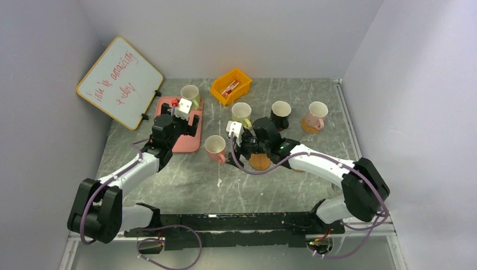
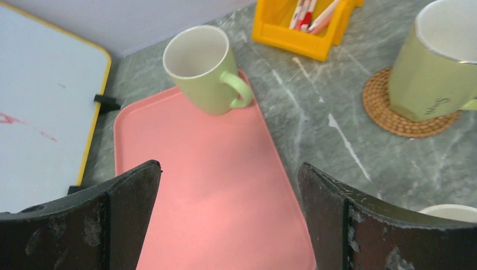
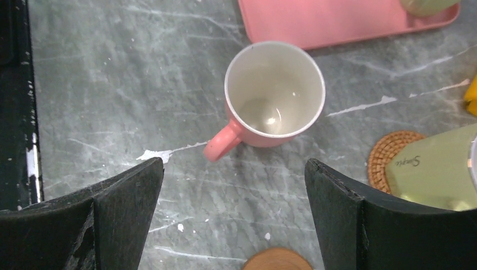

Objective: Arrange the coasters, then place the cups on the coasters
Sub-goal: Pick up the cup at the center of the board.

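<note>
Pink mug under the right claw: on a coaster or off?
Off. The pink mug stands on bare tabletop; an orange coaster lies empty nearby.

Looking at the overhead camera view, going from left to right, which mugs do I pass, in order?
Left green mug on the pink tray → near pink mug → middle green mug → black mug → right pink mug.

Soft, even overhead light; sharp pictures, faint shadows.

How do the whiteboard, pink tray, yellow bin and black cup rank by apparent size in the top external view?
Largest to smallest:
whiteboard
pink tray, though partly covered
yellow bin
black cup
</note>
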`<state>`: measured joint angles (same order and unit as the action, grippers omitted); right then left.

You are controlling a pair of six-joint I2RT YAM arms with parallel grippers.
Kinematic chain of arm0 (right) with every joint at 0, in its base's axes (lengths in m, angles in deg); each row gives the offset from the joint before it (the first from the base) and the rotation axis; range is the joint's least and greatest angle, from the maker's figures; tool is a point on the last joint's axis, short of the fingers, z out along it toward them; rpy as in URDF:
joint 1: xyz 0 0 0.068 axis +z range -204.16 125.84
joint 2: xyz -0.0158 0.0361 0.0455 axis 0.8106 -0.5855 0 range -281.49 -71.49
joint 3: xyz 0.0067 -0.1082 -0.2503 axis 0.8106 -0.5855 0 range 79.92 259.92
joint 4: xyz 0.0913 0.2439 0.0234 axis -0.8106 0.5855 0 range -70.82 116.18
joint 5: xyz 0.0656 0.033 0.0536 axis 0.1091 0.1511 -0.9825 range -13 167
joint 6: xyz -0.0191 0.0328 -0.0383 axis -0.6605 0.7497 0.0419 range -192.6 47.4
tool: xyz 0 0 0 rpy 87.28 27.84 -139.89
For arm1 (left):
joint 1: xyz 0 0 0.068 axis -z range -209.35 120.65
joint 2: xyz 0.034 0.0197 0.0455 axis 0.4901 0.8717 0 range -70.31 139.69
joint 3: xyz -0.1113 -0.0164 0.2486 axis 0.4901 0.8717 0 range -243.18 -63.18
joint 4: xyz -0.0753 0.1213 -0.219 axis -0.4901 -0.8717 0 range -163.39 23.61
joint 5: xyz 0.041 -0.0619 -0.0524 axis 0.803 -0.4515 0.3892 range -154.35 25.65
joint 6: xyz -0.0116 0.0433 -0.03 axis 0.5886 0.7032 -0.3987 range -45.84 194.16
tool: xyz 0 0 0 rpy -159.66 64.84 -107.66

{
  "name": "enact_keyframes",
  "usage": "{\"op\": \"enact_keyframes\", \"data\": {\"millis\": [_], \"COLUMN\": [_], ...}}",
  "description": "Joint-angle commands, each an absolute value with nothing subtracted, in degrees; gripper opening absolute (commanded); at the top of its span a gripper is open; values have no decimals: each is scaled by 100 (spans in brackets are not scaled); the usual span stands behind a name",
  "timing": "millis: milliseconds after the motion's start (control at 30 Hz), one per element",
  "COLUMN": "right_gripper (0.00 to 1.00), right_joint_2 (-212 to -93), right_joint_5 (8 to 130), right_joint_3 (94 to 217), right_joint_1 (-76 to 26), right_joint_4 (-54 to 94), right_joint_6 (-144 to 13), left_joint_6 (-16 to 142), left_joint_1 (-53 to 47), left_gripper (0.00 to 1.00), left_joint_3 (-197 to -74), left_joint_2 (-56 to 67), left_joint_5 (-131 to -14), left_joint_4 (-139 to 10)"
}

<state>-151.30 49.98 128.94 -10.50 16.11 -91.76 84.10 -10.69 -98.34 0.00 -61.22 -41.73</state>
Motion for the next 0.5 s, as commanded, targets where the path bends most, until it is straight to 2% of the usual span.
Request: {"op": "enact_keyframes", "data": {"millis": [0,233,467], "right_gripper": [100,100,100], "right_joint_2": [-15499,-15735,-15900], "right_joint_5": [5229,5388,6128], "right_joint_3": [13117,13029,12958], "right_joint_1": [-954,-767,-688], "right_joint_4": [1443,1105,551], "right_joint_6": [-9298,-9172,-8754], "left_joint_6": [8265,8248,8249], "left_joint_1": [-1126,-1159,-1159], "left_gripper": [96,96,96], "left_joint_3": [-9983,-10014,-9984], "left_joint_2": [198,320,325], "left_joint_5": [-5447,-5519,-5530], "left_joint_4": [-3836,-3841,-3800]}}
